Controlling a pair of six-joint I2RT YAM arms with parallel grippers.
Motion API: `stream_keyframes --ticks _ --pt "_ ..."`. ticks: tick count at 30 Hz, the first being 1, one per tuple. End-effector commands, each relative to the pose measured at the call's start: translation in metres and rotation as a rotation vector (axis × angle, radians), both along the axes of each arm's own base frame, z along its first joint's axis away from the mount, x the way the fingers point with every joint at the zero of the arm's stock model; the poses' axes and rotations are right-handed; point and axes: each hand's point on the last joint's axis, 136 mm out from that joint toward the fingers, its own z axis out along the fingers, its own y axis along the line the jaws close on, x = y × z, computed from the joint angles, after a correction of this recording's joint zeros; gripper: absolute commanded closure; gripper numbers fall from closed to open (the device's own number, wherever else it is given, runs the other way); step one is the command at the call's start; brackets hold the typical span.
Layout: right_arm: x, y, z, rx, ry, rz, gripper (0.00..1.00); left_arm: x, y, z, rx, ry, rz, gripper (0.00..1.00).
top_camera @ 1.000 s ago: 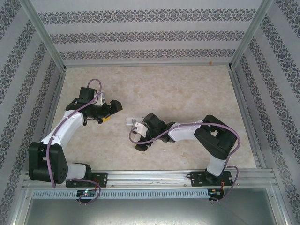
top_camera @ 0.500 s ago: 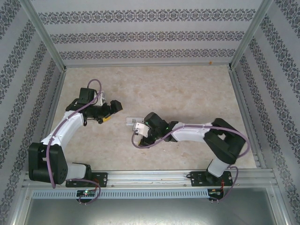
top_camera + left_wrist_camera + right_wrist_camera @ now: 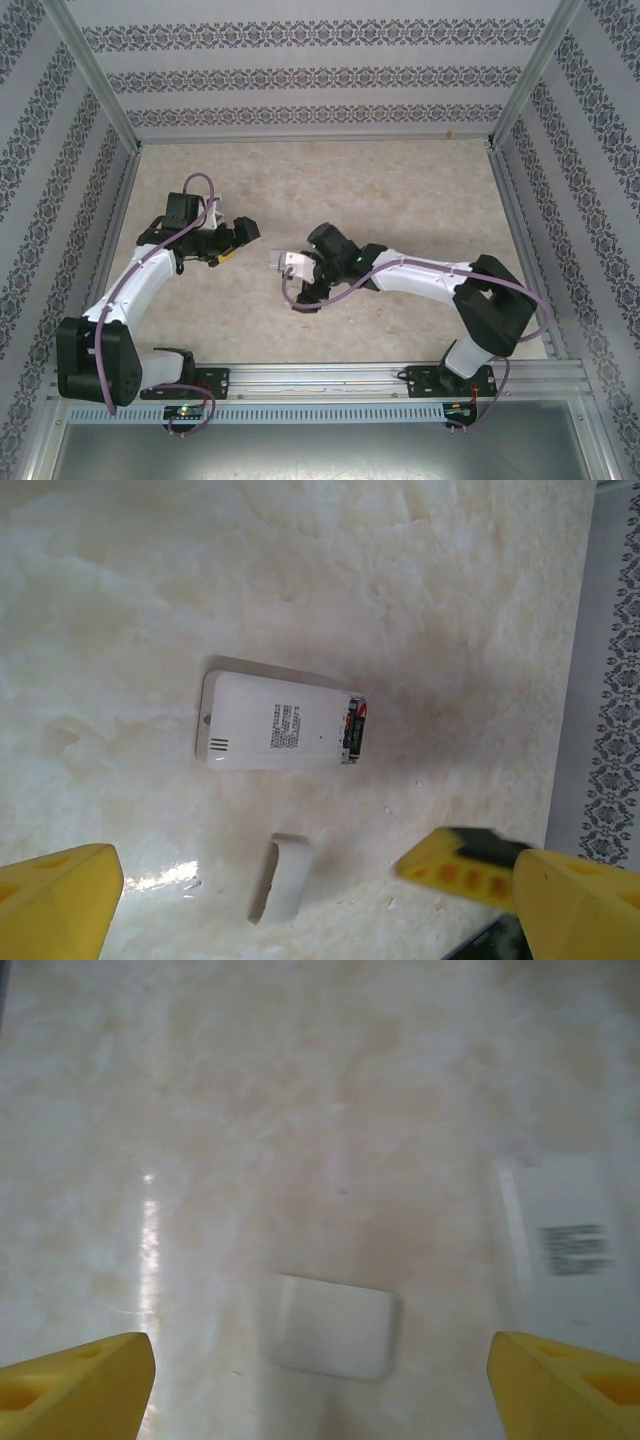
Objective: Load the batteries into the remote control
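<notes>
The left pincer [image 3: 257, 862] stands wide open and has hold of nothing, its yellow fingers [image 3: 55, 900] spread far apart over the pale marbled table [image 3: 400, 180]. Straight ahead of it, in the gap between the fingers, a small white battery cover [image 3: 281, 876] lies loose on the table. Just beyond the cover the white remote control [image 3: 265, 735] lies face down, crosswise to the fingers. The compartment at the remote's end is uncovered, and the batteries [image 3: 355, 729] show in it as dark with an orange part; how many sit there I cannot tell. The right pincer [image 3: 321, 1340] is also spread wide and grips nothing. The same cover lies blurred on the table between its fingers [image 3: 70, 1385], and whether they touch it I cannot tell. The remote lies off to the side of one finger, apart from the cover.
</notes>
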Motion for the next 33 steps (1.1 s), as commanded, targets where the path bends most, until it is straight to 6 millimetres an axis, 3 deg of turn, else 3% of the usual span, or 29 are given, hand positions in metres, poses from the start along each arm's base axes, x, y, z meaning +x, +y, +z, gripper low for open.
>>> stream_keyframes --ticks 1,8,14,23,25,33 --pt "0.000 -0.002 -0.024 -0.035 0.039 -0.052 0.13 0.001 0.005 0.003 0.001 -0.030 0.025 0.00" --pt "0.007 0.001 -0.055 -0.101 0.039 -0.046 0.14 -0.002 0.004 0.002 -0.011 -0.022 0.022 0.00" --pt "0.011 0.008 -0.067 -0.115 0.053 -0.060 0.17 -0.009 0.005 -0.001 0.002 -0.013 0.011 0.00" --pt "0.007 -0.001 -0.085 -0.213 0.028 -0.062 0.39 -0.012 0.005 -0.003 0.004 -0.016 0.011 0.00" --pt "0.004 -0.004 -0.084 -0.219 0.022 -0.040 0.45 -0.013 0.005 -0.003 0.003 -0.014 0.010 0.00" --pt "0.002 -0.007 -0.042 -0.143 -0.030 0.056 0.49 -0.014 0.005 -0.006 0.004 -0.009 0.011 0.00"
